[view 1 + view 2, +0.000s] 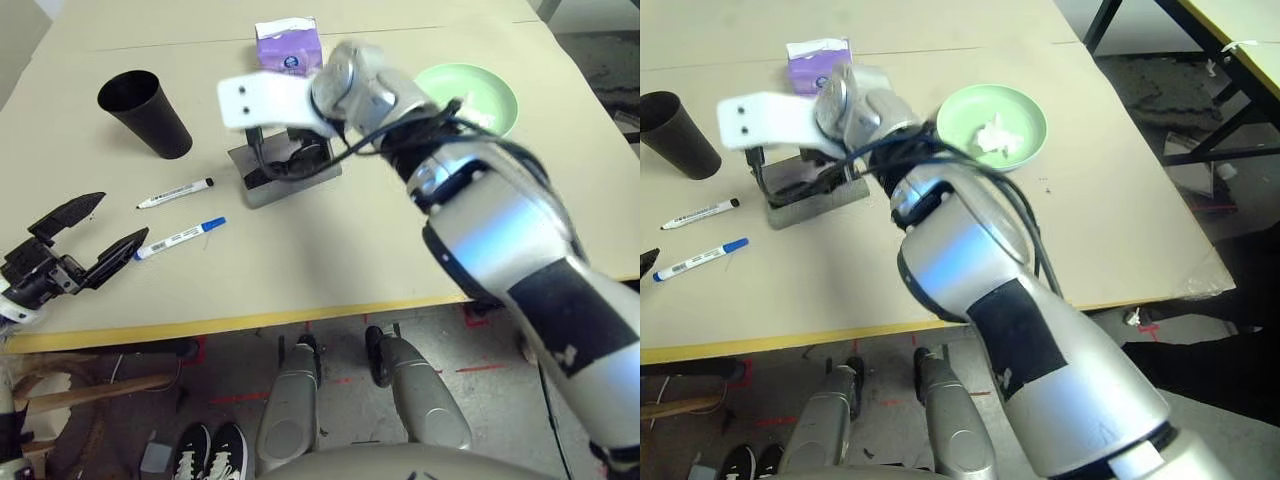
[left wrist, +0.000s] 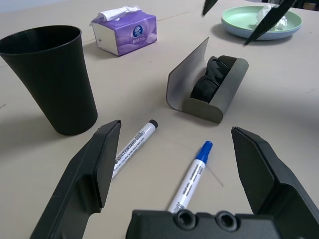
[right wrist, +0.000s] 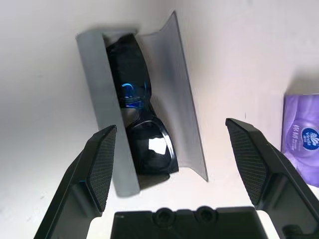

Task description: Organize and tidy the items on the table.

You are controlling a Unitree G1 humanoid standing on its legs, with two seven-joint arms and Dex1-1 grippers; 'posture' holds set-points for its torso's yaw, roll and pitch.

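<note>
Inside the open grey glasses case (image 3: 107,114), which is stiff, smooth and angular, I see glossy black sunglasses (image 3: 142,114). Above the case, my right gripper (image 3: 172,124) has its ribbed fingers wide apart and holds nothing. Left of the case lie two white markers (image 2: 134,144) (image 2: 192,179), one printed "WHITEBOARD", and my left gripper (image 2: 177,129), also wide open and empty. Behind the case stands the purple tissue box (image 2: 127,32) with a round blue logo.

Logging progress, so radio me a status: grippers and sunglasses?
Both grippers open, empty. Black sunglasses inside open grey case, right gripper above. Nothing between them.
</note>
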